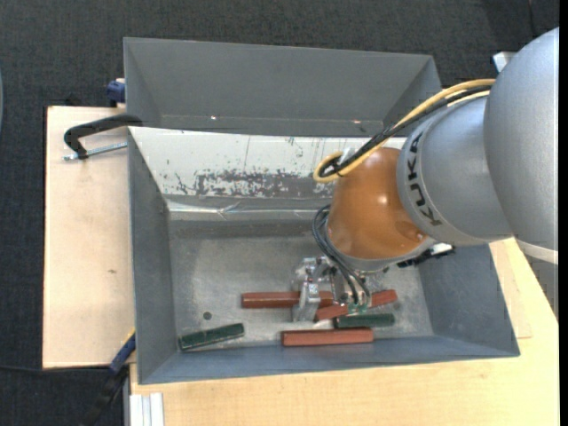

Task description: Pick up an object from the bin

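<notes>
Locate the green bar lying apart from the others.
The green bar lies in the bin, near its lower-left corner in the camera view, left of the nearest reddish-brown bar.

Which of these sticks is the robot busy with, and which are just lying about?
In the job: gripper; middle red-brown stick, right at it; grey bin.

Just lying about: front red-brown stick; left green stick, in the front corner; right green stick, beside the gripper.

Grey bin (147,264); red-brown stick (269,300); dark green stick (211,335); orange wrist cover (373,211).
</notes>
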Robot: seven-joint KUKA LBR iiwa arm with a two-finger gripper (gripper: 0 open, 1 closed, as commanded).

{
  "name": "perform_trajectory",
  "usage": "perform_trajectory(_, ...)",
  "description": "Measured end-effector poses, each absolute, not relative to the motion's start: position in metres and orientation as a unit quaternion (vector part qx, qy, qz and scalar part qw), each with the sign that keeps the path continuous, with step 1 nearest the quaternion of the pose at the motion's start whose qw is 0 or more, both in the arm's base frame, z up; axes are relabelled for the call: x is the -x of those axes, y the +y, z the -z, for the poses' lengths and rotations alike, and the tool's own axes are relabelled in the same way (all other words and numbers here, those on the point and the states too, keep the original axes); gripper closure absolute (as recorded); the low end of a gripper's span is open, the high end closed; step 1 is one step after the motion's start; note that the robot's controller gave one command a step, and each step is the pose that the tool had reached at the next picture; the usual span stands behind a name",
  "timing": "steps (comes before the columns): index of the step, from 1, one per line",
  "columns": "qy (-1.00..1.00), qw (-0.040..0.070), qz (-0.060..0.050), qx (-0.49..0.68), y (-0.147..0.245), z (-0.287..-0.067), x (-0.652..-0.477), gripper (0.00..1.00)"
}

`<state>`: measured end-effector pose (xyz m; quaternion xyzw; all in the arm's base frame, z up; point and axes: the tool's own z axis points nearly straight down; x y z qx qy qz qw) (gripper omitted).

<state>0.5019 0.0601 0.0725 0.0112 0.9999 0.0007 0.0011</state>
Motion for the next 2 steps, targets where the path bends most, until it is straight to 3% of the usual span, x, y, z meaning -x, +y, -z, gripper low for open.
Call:
perform_trajectory(1,1.0,-0.002,0.0,-0.014,0.055,-0.113,-0.501,1.0)
perform_trajectory(2,1.0,0.003,-0.001,-0.016,0.073,-0.246,-0.529,1.0)
